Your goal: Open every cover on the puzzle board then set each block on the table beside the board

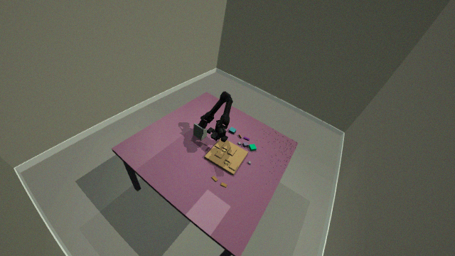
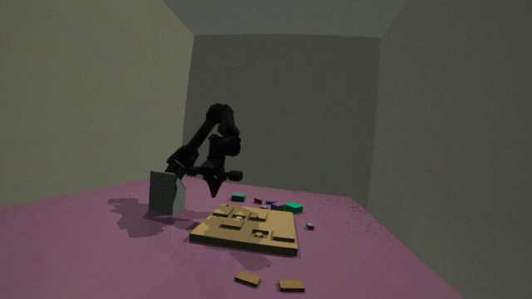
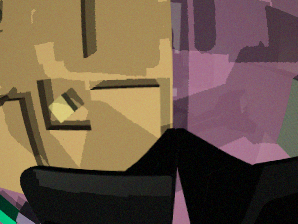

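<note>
The tan puzzle board [image 1: 210, 157] [image 2: 245, 245] lies on the table. Two open wells show, one near the back left [image 2: 238, 217] and one nearer the front [image 2: 259, 234]; each holds a pale diamond-shaped piece. Raised tan covers sit beside them: back left [image 2: 224, 211] [image 3: 127, 102], back middle [image 2: 258, 216], centre left [image 2: 233, 224] and front right [image 2: 283, 235]. The wrist view shows a pale piece [image 3: 61, 108] in its well. My gripper [image 2: 214, 196] [image 3: 174, 136] is shut and empty, above the board's back-left side. Whether anything lies under the covers is hidden.
Two flat tan blocks [image 1: 214, 178] [image 2: 291, 286] lie on the table in front of the board. Teal [image 1: 232, 130] [image 2: 238, 197], green [image 1: 252, 147] [image 2: 293, 208] and several small pieces lie behind and right. A grey wedge-shaped block [image 1: 200, 131] [image 2: 163, 193] stands by the arm's base.
</note>
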